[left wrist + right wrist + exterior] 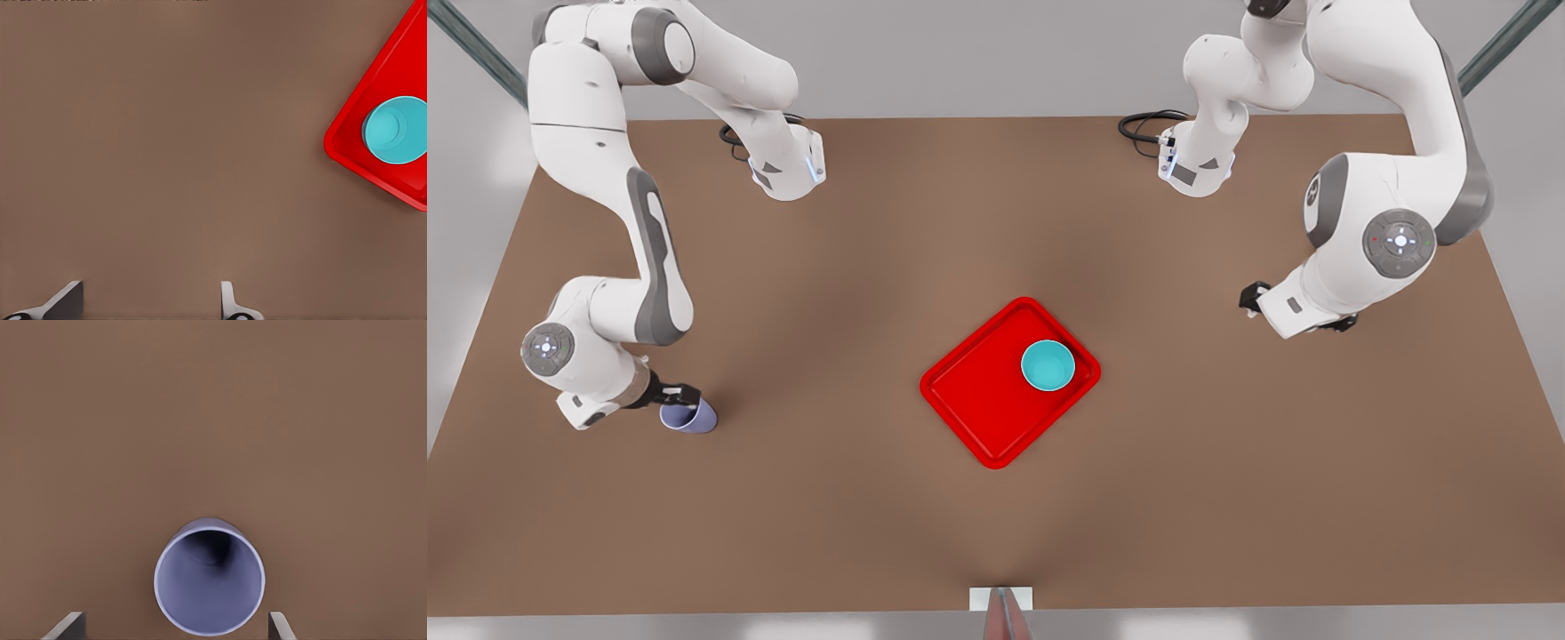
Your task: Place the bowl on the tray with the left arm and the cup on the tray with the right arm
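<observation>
The red tray lies in the middle of the brown table, and the teal bowl sits inside its corner toward the front view's right. The lavender cup stands on the table at the front view's left, well apart from the tray. My right gripper hangs over it, open. In the right wrist view I look down into the cup, with the fingertips spread on either side of the rim. My left gripper waits at the front view's right, open over bare table, with tray and bowl off to its side.
Both arm bases with black cables stand at the table's far edge. A small white mount sits at the near edge. Bare brown tabletop stretches between the cup and the tray.
</observation>
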Controlling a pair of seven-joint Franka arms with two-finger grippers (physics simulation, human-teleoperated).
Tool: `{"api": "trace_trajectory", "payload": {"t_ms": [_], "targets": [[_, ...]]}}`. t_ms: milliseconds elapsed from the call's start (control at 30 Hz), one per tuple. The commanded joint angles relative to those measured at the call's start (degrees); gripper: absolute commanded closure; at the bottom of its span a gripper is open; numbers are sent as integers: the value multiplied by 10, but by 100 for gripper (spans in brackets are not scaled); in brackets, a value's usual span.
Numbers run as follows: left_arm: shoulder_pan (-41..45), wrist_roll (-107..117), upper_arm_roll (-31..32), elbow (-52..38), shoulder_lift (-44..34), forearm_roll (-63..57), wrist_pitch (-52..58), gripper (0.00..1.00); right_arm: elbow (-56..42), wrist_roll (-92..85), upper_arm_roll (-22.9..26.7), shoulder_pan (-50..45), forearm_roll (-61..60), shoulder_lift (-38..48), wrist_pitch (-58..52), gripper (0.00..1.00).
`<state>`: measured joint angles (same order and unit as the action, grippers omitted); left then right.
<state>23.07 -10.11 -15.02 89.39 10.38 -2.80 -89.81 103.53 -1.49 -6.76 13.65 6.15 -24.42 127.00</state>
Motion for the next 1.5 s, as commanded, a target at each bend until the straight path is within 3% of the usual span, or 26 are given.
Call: {"api": "trace_trajectory", "payload": {"t_ms": [0, 300, 333, 367, 400, 933, 1133, 1233, 1467], "targets": [[0, 0, 0, 0, 0, -2, -1, 0, 4, 0, 0, 1, 0, -4, 9, 0], [0, 0, 0, 1, 7, -2, 2, 0, 26, -15, 0, 49, -1, -48, 46, 0], [0, -1, 0, 0, 7, -2, 2, 0, 27, -15, 0, 47, -1, -48, 45, 30], [0, -1, 0, 0, 8, -1, 1, 0, 27, -15, 0, 45, -1, -48, 44, 76], [0, 0, 0, 0, 8, -2, 1, 0, 28, -15, 0, 42, -1, -49, 42, 79], [0, -1, 0, 0, 17, -3, -5, 0, 11, -16, -4, 40, 0, -47, 33, 79], [-1, -1, 0, 0, 17, -3, -4, 0, 10, -66, -3, 46, 0, -6, 21, 79], [-1, 0, 0, 0, 17, -4, -5, 0, -20, -57, -22, 38, -3, -7, -16, 79], [0, 2, 0, 0, 16, -4, -2, 0, -71, 94, -28, -120, -54, -17, -41, 79]]}}
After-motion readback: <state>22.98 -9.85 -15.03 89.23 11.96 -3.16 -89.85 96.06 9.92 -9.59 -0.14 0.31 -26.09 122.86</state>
